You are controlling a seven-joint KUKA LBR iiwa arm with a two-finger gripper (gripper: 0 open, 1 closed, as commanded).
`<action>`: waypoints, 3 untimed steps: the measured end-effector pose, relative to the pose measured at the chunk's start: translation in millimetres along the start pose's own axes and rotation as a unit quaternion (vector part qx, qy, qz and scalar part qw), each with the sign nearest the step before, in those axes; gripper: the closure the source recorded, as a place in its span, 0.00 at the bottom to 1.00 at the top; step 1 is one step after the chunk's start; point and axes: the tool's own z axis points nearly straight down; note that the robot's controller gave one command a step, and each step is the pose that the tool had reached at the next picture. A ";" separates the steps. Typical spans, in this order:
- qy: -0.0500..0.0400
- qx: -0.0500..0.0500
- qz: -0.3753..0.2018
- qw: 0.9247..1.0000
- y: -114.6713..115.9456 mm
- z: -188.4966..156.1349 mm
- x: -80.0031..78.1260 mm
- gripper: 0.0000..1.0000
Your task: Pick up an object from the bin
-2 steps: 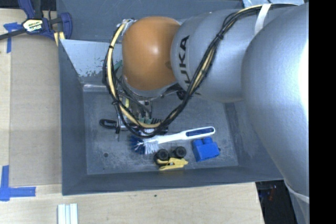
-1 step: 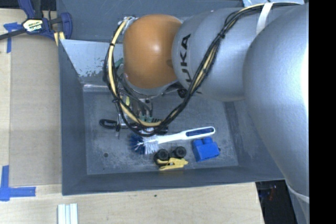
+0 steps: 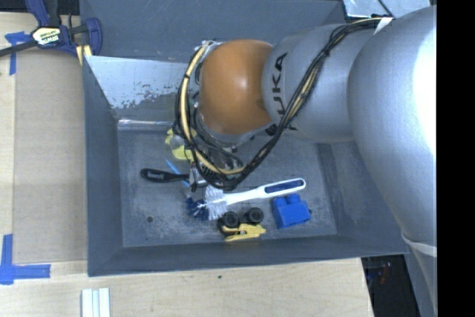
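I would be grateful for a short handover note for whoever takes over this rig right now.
Gripper: low over the middle of the bin, under the arm's orange cover; no thing seen in it.
Things: white and blue brush just right of it, black tool to its left, blue block and yellow toy car by the near wall.
Done: nothing lifted yet.
Left: grasp one thing and lift it out.

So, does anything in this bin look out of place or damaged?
Only small things. The yellow toy car near the front wall seems tipped over, its black wheels showing from above. The bin's back wall is scuffed with dark marks. Nothing looks spilled.
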 end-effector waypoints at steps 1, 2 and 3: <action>-0.002 0.000 -0.053 0.999 -23.3 22.5 20.5 0.00; 0.001 0.000 0.026 1.000 -81.8 22.9 30.7 0.00; -0.002 -0.002 0.029 1.000 -67.0 23.4 29.9 0.00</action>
